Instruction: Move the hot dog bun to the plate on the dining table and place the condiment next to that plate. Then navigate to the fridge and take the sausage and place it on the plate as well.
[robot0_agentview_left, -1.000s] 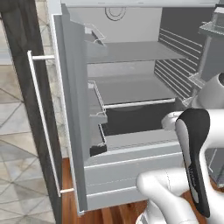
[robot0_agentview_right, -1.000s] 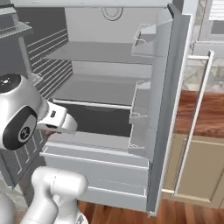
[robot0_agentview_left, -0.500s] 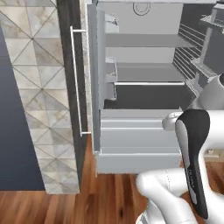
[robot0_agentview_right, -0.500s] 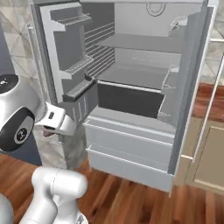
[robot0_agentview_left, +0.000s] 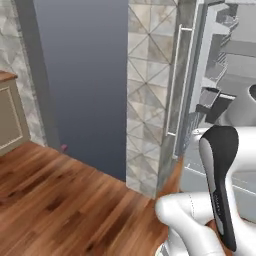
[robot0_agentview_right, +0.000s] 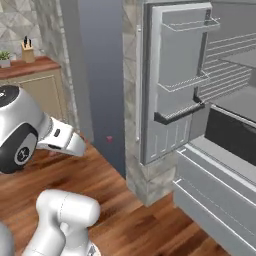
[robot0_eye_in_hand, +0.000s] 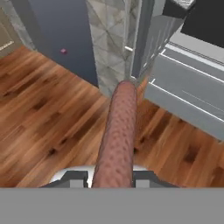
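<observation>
No readable text, labels or numbers anywhere, only a round logo and small blurred lettering on the robot arm. Checked all three views.

Home kitchen, open silver-grey fridge (robot0_agentview_right: 180, 85) with door racks and shelves, patterned tile wall (robot0_agentview_left: 147, 90), wood plank floor (robot0_eye_in_hand: 52, 118), wooden cabinet (robot0_agentview_right: 35, 85) with counter, knife block (robot0_agentview_right: 28, 50)
</observation>
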